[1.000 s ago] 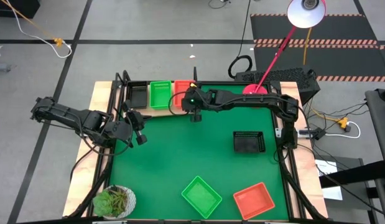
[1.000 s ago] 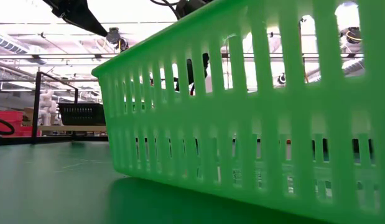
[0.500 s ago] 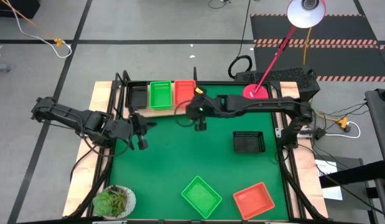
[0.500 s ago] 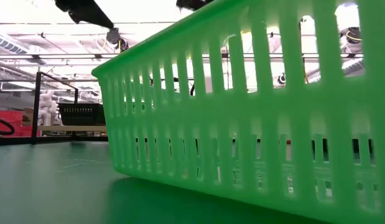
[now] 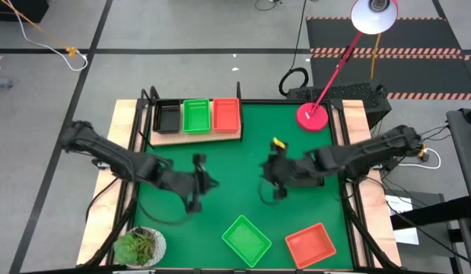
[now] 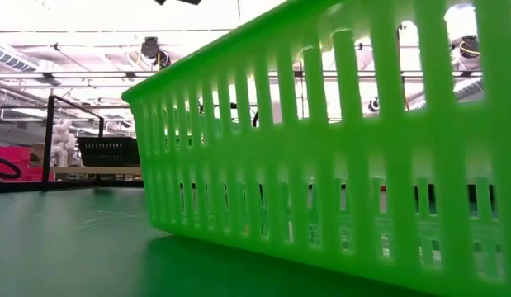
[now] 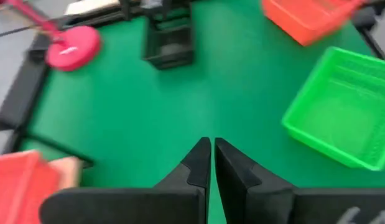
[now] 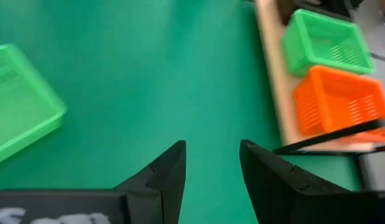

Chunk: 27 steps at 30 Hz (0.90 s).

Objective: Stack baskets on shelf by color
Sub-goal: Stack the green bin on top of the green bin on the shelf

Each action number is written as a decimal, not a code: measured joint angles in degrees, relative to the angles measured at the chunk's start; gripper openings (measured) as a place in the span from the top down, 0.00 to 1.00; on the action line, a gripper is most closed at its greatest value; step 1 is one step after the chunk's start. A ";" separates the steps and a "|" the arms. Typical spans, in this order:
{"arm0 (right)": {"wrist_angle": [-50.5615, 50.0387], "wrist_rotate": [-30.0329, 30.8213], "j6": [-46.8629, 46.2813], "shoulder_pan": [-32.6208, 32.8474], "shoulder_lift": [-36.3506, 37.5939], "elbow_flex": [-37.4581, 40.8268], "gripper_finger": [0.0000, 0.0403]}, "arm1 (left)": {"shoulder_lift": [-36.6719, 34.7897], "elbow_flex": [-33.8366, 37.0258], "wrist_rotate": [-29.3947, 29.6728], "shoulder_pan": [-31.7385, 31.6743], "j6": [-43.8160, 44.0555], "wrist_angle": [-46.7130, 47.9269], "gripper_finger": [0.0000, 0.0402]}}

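Shelf (image 5: pixel 195 135) at the mat's far edge carries black, green and red-orange mesh baskets (image 5: pixel 195 116) abreast. Left gripper (image 5: pixel 197 199), jaws closed and empty; right gripper (image 5: pixel 270 190), jaws partly open, empty.

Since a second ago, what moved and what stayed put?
The right gripper pulled back from the shelf, leaving the red stack there, and now hangs open and empty over the mat's middle. The left gripper, shut, swung in toward the middle too. The loose green and red baskets haven't moved.
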<state>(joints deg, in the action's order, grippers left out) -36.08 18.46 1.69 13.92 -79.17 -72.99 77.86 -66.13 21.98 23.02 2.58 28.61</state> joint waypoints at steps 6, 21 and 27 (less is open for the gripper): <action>3.81 1.27 -6.51 8.79 8.12 11.81 0.64 | 15.03 -11.59 -1.23 5.88 -1.13 -0.29 0.78; 10.68 1.27 -7.56 13.21 14.94 19.56 0.64 | 34.66 -22.35 -3.48 11.57 -37.53 11.44 0.48; 12.41 1.30 -5.20 13.21 14.82 19.58 0.64 | 35.54 -22.29 -3.95 11.26 -55.08 13.55 0.60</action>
<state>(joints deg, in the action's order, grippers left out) -23.67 19.75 -3.51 27.14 -64.36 -53.41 113.39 -88.42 18.04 34.28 -52.50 42.16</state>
